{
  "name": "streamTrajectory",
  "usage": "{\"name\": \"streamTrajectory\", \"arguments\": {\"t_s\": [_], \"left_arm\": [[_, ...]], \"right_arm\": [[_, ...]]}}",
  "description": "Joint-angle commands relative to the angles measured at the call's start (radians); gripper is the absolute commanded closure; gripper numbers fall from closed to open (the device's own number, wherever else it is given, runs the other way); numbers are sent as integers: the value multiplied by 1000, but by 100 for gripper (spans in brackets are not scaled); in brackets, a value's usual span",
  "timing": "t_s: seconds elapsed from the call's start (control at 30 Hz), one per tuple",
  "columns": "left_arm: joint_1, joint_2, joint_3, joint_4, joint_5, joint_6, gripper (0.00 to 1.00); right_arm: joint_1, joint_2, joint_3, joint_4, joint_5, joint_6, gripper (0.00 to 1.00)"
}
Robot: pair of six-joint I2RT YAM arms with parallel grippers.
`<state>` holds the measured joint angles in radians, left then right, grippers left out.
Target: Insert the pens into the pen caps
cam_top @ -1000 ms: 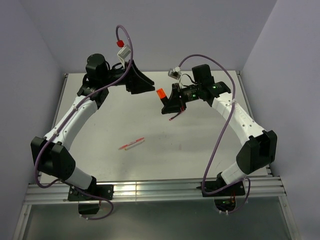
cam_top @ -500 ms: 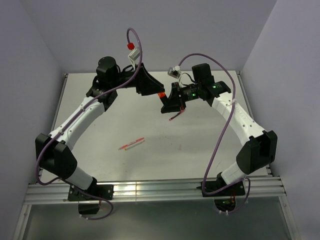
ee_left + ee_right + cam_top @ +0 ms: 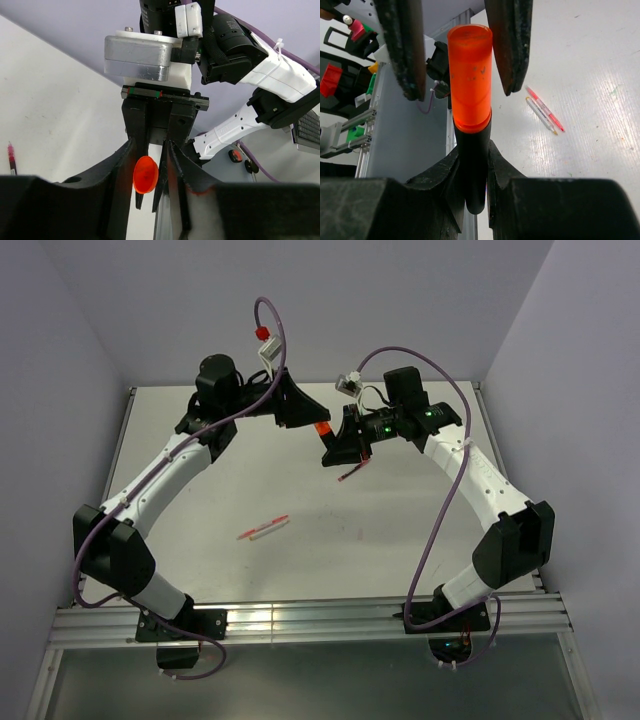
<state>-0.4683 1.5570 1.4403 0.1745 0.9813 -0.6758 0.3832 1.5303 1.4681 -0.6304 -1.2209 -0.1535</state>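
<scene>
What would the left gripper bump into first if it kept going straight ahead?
The orange end of the marker, sitting between the left gripper's open fingers; beyond that, probably the right gripper holding it.

We see two robot arms, the left arm [image 3: 165, 465] and the right arm [image 3: 480, 480], both with white shells and bulky black joint housings. A purple cable [image 3: 436, 530] trails along each, and the left one ends in a red-and-white connector [image 3: 264, 337]. Green lights [image 3: 428, 416] glow at the right wrist. A silver block [image 3: 140, 57] with two screws [image 3: 129, 29] sits above black jaws.
</scene>
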Motion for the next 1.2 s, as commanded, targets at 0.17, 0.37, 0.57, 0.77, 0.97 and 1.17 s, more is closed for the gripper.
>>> {"name": "streamTrajectory", "arguments": {"t_s": [0.17,0.37,0.57,0.77,0.97,1.17], "left_arm": [[0,-6,-64,193,72,-116,86],[-4,5,-116,321,166,-202,100],[-26,9,-182,373,220,-220,99],[-46,20,-231,531,301,-277,100],[-64,54,-273,649,390,-381,100],[-72,51,-189,-2,294,51,100]], "right_arm": [[5,-6,77,44,-22,6,100],[6,25,149,49,-69,3,100],[5,42,201,57,-126,-26,100],[6,73,242,66,-203,-21,100],[6,79,250,64,-213,-29,100],[32,53,232,67,-32,-53,100]]}}
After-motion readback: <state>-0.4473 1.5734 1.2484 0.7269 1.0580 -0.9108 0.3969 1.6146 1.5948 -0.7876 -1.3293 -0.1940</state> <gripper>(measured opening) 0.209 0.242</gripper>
